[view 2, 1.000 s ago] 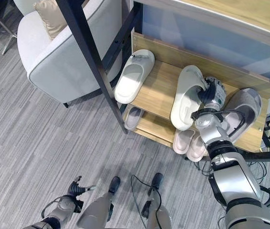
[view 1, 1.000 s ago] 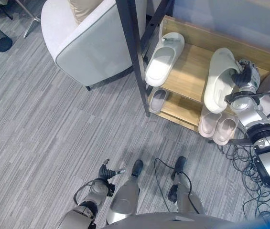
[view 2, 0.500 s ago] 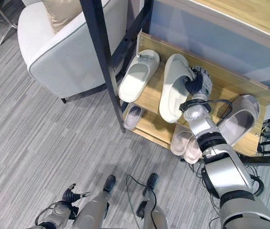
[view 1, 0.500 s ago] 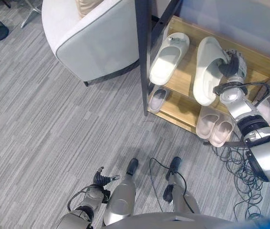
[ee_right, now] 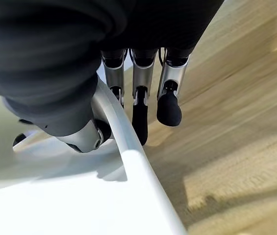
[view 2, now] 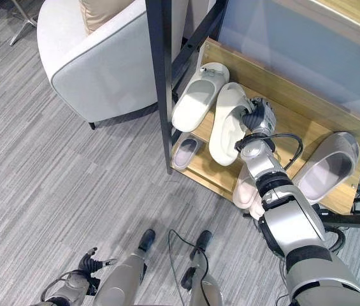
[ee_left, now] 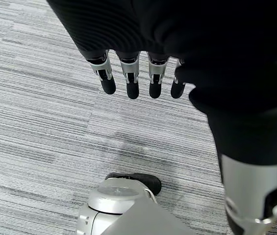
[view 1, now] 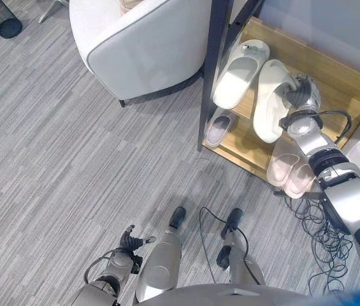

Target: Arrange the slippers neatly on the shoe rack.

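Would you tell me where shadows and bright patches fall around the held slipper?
Right wrist view: shadow from the right hand darkens the shelf beside the slipper, with brighter patches further along. Left eye view: the armchair shades the carpet beneath it.

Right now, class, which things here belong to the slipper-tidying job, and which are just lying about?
Part of the job:
- white slipper pinched in the right hand
- its mate beside it
- shoe rack
- grey slipper
- pink slippers and small slipper on the lower shelf

Just lying about:
- armchair
- cushion
- left hand, idle
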{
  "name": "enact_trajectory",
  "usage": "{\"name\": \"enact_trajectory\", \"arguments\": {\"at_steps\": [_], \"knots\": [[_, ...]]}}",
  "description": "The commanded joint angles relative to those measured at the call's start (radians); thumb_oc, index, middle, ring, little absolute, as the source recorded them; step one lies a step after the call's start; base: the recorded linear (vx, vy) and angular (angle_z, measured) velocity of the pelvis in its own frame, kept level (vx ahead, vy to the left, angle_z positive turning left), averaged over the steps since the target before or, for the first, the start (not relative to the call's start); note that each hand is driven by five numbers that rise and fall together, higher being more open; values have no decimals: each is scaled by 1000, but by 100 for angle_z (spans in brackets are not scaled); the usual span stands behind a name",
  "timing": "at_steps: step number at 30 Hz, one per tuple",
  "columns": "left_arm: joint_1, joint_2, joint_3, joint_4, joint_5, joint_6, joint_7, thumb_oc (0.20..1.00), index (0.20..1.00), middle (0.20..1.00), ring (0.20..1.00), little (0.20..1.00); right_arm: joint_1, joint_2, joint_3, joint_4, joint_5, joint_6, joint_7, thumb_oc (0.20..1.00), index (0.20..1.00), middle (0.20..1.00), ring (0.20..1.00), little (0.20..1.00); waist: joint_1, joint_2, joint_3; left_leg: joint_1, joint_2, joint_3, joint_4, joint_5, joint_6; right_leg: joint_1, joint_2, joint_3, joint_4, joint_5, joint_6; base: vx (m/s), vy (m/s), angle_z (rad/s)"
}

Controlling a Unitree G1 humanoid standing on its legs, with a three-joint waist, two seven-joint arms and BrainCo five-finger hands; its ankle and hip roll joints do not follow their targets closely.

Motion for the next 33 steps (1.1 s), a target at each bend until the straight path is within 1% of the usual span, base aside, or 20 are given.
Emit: {"name": "enact_trajectory", "arguments": {"at_steps": [1, 3, 4, 5, 8, 10, 15, 22, 25, 29, 33], "knots": [[-55, 16, -32, 47, -15, -14, 2, 1000, 1000, 1000, 1000, 1000, -142, -86, 12, 13, 16, -20, -30, 200, 200, 200, 200, 200, 48, 37, 48, 63, 23, -14, -237, 99, -48, 234, -18, -63, 6, -172, 140, 0, 14, 8], [-58, 16, -36, 48, -21, -14, 0, 1000, 1000, 1000, 1000, 1000, -162, -83, 17, 38, 29, -16, -26, 200, 200, 200, 200, 200, 49, 40, 48, 56, 21, -13, -237, 99, -48, 230, -20, -65, 6, -170, 141, 0, 20, 6], [-59, 16, -37, 48, -21, -14, -1, 1000, 1000, 1000, 1000, 1000, -166, -79, 18, 46, 34, -17, -23, 589, 589, 589, 589, 589, 48, 40, 48, 55, 21, -13, -237, 99, -48, 229, -21, -64, 6, -170, 141, 5, 15, -4], [-62, 14, -41, 51, -22, -14, -1, 1000, 1000, 1000, 1000, 1000, -174, -69, 8, 71, 59, -18, -19, 1000, 1000, 1000, 1000, 1000, 47, 41, 46, 54, 20, -13, -237, 99, -48, 227, -21, -63, 6, -171, 140, 5, 12, -12], [-62, 9, -45, 56, -32, -13, -2, 1000, 1000, 1000, 1000, 1000, -179, -50, -23, 77, 138, -35, -18, 1000, 1000, 1000, 1000, 1000, 44, 45, 43, 51, 18, -10, -237, 99, -48, 222, -22, -60, 6, -170, 141, 1, 14, -7], [-62, 4, -44, 59, -34, -6, -8, 1000, 1000, 1000, 1000, 1000, -178, -39, -28, 72, 148, -34, -21, 1000, 1000, 1000, 1000, 1000, 38, 46, 41, 55, 20, -9, -237, 98, -47, 223, -20, -57, 6, -171, 139, 1, 10, -8], [-59, -6, -38, 66, -33, 2, -13, 1000, 1000, 1000, 1000, 1000, -159, -19, -34, 55, 149, -26, -22, 1000, 1000, 1000, 1000, 1000, 21, 50, 38, 66, 23, -2, -237, 95, -44, 227, -20, -47, 6, -170, 136, -7, 11, 1], [-64, -22, -30, 71, -33, 14, -23, 1000, 1000, 1000, 1000, 1000, -111, 11, -59, -27, 149, -28, -28, 1000, 1000, 1000, 1000, 1000, -4, 47, 34, 73, 24, 9, -237, 94, -38, 225, -20, -34, 6, -166, 134, -7, 3, -2], [-63, -32, -19, 71, -25, 23, -22, 1000, 1000, 1000, 1000, 1000, -39, 32, -98, -118, 163, -43, -40, 1000, 1000, 1000, 1000, 1000, -18, 48, 31, 84, 26, 11, -237, 89, -34, 234, -22, -31, 6, -165, 134, 0, 0, 0], [-64, -39, -6, 70, -26, 28, -19, 1000, 1000, 1000, 1000, 1000, 28, 52, -133, -187, 165, -55, -56, 1000, 1000, 1000, 1000, 1000, -27, 53, 28, 92, 25, 15, -237, 86, -31, 238, -23, -30, 7, -166, 134, -1, 4, -5], [-66, -58, 14, 71, -14, 34, -11, 1000, 1000, 1000, 1000, 1000, 166, 94, -182, -277, 151, -73, -65, 1000, 1000, 1000, 1000, 1000, -38, 64, 27, 104, 24, 21, -237, 80, -26, 244, -27, -26, 8, -166, 134, -3, 6, -5]]}}
